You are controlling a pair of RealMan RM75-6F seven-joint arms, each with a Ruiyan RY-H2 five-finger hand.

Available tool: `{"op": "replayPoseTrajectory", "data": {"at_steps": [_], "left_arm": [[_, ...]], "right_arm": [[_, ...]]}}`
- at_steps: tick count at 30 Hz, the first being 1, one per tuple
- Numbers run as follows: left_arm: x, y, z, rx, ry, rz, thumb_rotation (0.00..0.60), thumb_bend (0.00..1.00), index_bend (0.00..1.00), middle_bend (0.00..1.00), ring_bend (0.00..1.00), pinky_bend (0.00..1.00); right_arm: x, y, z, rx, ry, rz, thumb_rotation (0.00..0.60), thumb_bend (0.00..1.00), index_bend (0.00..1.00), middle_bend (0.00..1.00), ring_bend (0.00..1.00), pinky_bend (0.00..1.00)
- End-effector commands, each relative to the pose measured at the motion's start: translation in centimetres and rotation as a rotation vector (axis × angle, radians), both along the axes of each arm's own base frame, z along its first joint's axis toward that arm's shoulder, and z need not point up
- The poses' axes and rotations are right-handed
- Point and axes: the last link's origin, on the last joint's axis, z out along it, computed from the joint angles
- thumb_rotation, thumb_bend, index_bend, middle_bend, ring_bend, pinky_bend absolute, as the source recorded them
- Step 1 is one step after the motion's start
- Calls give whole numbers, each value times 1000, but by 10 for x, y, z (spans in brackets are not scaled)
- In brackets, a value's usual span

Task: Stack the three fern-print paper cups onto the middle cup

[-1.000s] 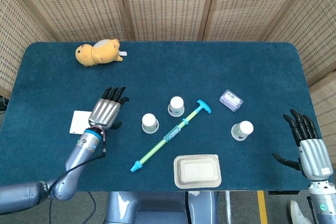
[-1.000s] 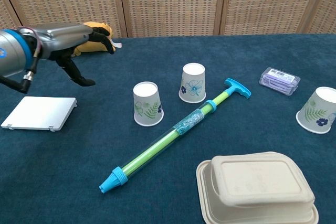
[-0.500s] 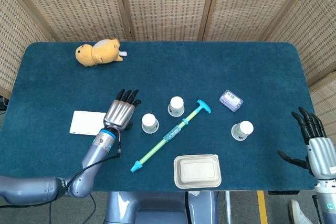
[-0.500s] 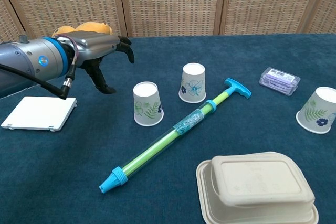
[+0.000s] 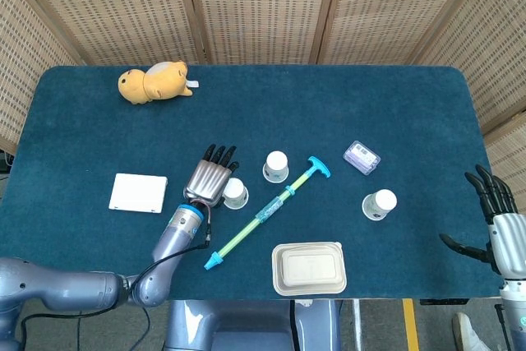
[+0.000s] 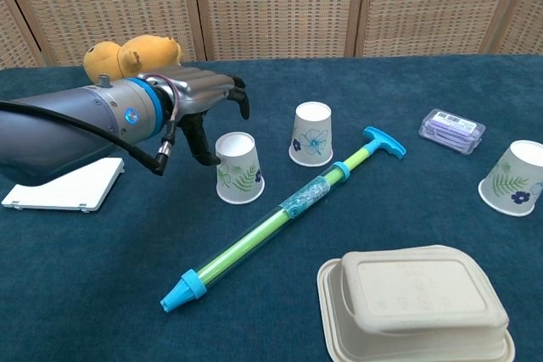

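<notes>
From the head view, the left hand lay with fingers spread and holding nothing, just beside the left cup, with the middle cup near it and the right cup well apart beyond the pump toy; the right hand sat open-fingered and empty at the table edge. From the chest view, the left hand hovered above and just beside the left cup, thumb hanging down, fingers not closed on it, all three cups standing upside down and unstacked.
</notes>
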Motion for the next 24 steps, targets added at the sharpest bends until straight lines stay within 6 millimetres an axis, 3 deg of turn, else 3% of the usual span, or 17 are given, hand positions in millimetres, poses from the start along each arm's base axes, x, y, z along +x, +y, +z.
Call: {"op": "replayPoseTrajectory", "data": {"at_steps": [1,9,17,24], "left_arm": [[5,-1,-8,-9,7,-5,600,287,280,0,0,10],[10,-4,-23,-18,24,-10,600,289,478,0,0,21],[16,0,-20,9,-18,-19,600,291,495,0,0,31],[38,7,4,48,-89,-45,600,291,459,0,0,30]], "right_arm": [[-1,0,2,-6,-6,2,600,183,70,0,0,0],[-4,0,6,-21,-27,7,600,183,70,0,0,0],[-6,0,9,-33,-33,4,600,184,70,0,0,0],[-7,-1,8,-30,-36,0,600,183,70,0,0,0]]}}
